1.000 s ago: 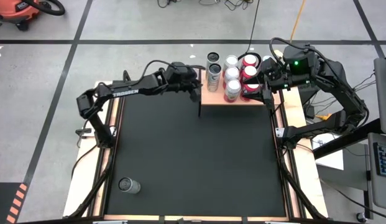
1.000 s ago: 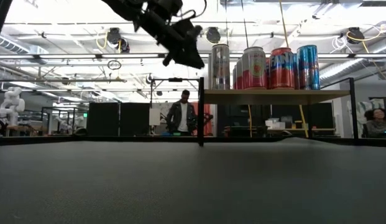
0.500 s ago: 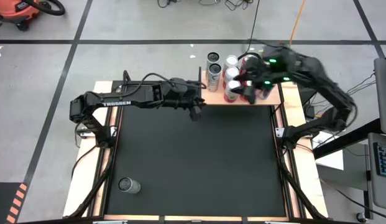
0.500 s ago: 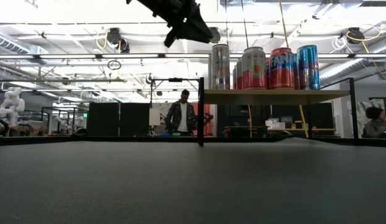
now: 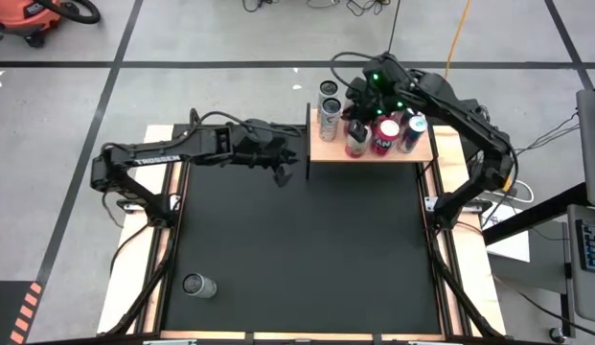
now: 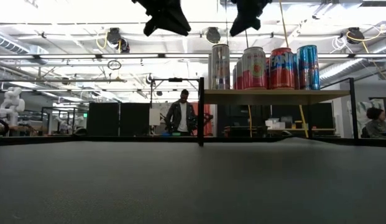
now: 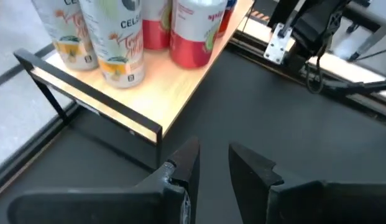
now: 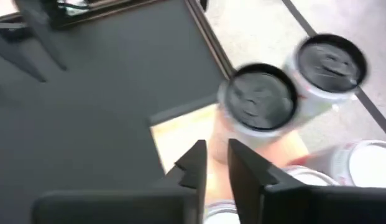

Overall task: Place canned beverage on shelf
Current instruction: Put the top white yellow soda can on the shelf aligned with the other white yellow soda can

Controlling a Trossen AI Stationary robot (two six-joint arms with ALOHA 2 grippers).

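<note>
The shelf (image 5: 328,150), a light-wood board on a black frame, stands at the table's far edge and carries several upright cans: silver (image 5: 329,117), red (image 5: 384,137) and blue (image 5: 412,132). One more silver can (image 5: 198,285) stands upright on the black mat near the front left corner. My left gripper (image 5: 283,172) hovers in the air just left of the shelf's front left post, shut with only a narrow gap and empty (image 7: 214,152). My right gripper (image 5: 359,101) hangs above the silver cans at the shelf's left end (image 8: 216,149), shut and empty.
The black mat (image 5: 297,249) lies bare between the shelf and the lone can. Wooden strips and cables run along the table's left and right edges. In the low view, people stand in the room beyond the table (image 6: 182,115).
My left gripper has drawn back from the shelf's left end toward the table's left and near side and has risen. My right gripper has swung from the shelf's right side across to its far left part, coming down over the silver cans.
</note>
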